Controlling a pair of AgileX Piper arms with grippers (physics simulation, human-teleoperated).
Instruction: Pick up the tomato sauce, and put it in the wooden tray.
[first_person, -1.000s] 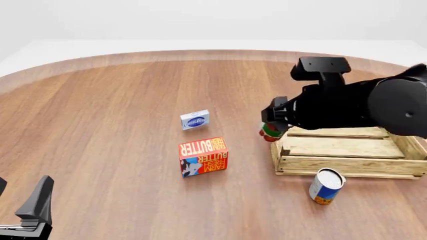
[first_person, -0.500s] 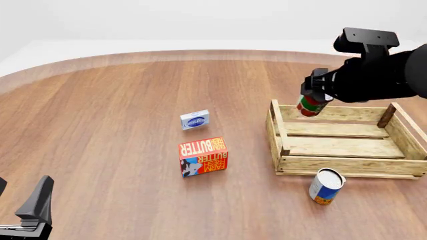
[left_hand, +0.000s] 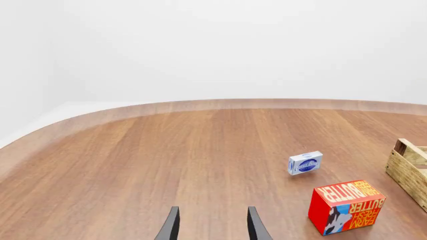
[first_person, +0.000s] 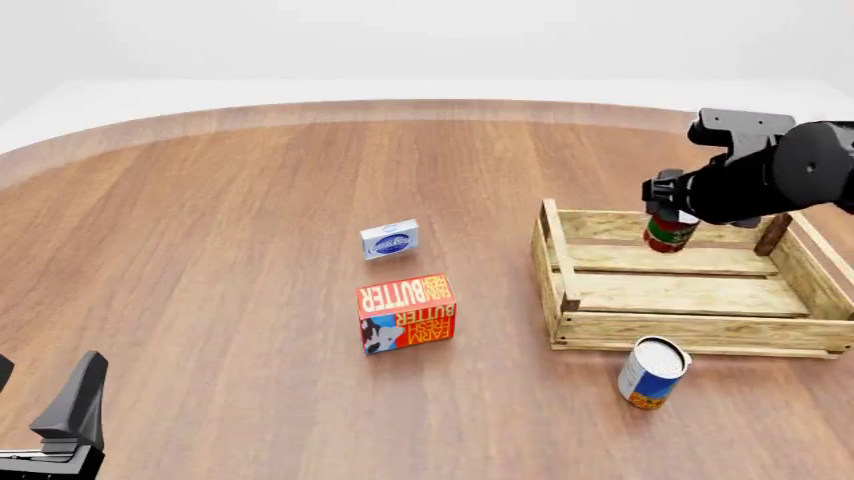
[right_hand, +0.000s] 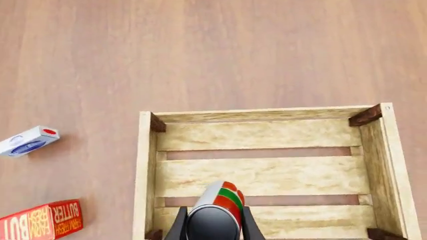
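Note:
My right gripper (first_person: 670, 215) is shut on the tomato sauce (first_person: 669, 233), a small can with a red and green label. It holds the can in the air above the far part of the wooden tray (first_person: 687, 333). In the right wrist view the can (right_hand: 219, 205) sits between the fingers (right_hand: 179, 225), over the tray's slatted floor (right_hand: 267, 175). My left gripper (first_person: 67, 420) is open and empty at the table's near left corner; its fingertips (left_hand: 170, 227) show in the left wrist view.
A red butter box (first_person: 406, 312) stands mid-table with a small blue-white box (first_person: 390, 240) behind it. A blue-white-orange can (first_person: 653, 372) stands just in front of the tray's near wall. The tray has a dark brown far right post (first_person: 773, 233).
My right gripper has carried the tomato sauce to the right, from beside the tray's left wall to above the tray's far middle. The left arm has not moved.

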